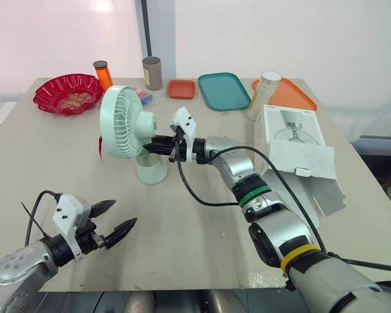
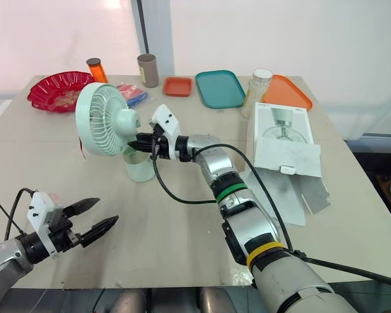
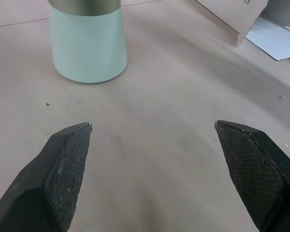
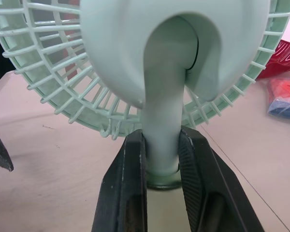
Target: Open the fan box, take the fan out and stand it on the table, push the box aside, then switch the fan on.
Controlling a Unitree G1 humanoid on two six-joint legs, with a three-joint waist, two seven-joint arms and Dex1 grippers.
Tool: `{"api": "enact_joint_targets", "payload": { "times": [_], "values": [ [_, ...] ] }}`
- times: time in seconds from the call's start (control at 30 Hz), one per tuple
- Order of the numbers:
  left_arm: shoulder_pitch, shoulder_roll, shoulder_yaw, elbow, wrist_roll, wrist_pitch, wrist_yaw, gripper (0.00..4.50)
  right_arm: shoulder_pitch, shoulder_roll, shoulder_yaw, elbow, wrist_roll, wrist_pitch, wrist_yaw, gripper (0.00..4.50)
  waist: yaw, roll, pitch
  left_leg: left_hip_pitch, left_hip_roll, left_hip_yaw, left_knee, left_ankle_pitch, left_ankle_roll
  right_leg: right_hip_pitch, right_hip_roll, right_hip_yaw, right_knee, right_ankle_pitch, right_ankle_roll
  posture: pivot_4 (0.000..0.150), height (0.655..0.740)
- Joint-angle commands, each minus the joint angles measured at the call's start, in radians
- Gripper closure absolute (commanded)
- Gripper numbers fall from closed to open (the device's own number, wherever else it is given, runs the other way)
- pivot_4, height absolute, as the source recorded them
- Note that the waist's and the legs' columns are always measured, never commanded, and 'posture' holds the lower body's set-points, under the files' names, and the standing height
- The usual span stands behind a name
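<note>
Fan box (image 1: 293,134) flap opened, fan (image 1: 120,120) stood upright, faced leftward, neck clamped by right gripper (image 4: 162,140), left gripper (image 1: 120,214) spread empty.

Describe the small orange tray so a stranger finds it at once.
Start at the far edge of the table. Between the brown cylinder and the teal tray lies the small orange tray. It is the smallest of three trays, redder than the bigger orange tray further right.
</note>
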Motion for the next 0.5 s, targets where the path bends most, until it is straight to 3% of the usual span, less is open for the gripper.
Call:
{"api": "enact_joint_targets", "payload": {
  "times": [0.03,0.07,0.2,0.5],
  "values": [
    [-0.003,-0.003,0.000,-0.016,0.005,-0.025,-0.002,0.00,-0.019,0.001,-0.025,0.017,-0.014,-0.016,-0.001,2.39,0.000,0.000,0.000,0.000,0.000,0.000,0.000,0.000,0.000,0.000,0.000,0.000,0.000,0.000,0.000,0.150,0.7400],
    [-0.004,-0.004,0.000,-0.015,0.006,-0.026,-0.002,0.00,-0.019,0.001,-0.028,0.019,-0.015,-0.015,0.001,1.77,0.000,0.000,0.000,0.000,0.000,0.000,0.000,0.000,0.000,0.000,0.000,0.000,0.000,0.000,0.000,0.150,0.7400],
    [-0.008,-0.009,-0.009,-0.007,0.023,-0.038,0.001,0.00,0.000,-0.006,-0.026,-0.011,-0.020,-0.007,0.032,0.13,-0.001,0.000,0.000,0.000,0.000,0.000,0.000,0.000,0.000,0.000,0.000,0.000,0.000,0.000,0.000,0.150,0.7400],
    [-0.041,-0.011,0.032,0.049,0.054,-0.088,0.004,0.00,0.108,-0.078,-0.014,-0.223,-0.011,0.069,0.122,0.05,0.002,0.000,0.000,0.000,0.000,0.000,0.000,0.000,0.000,0.000,0.000,0.000,0.000,0.000,0.000,0.150,0.7400]
  ]
}}
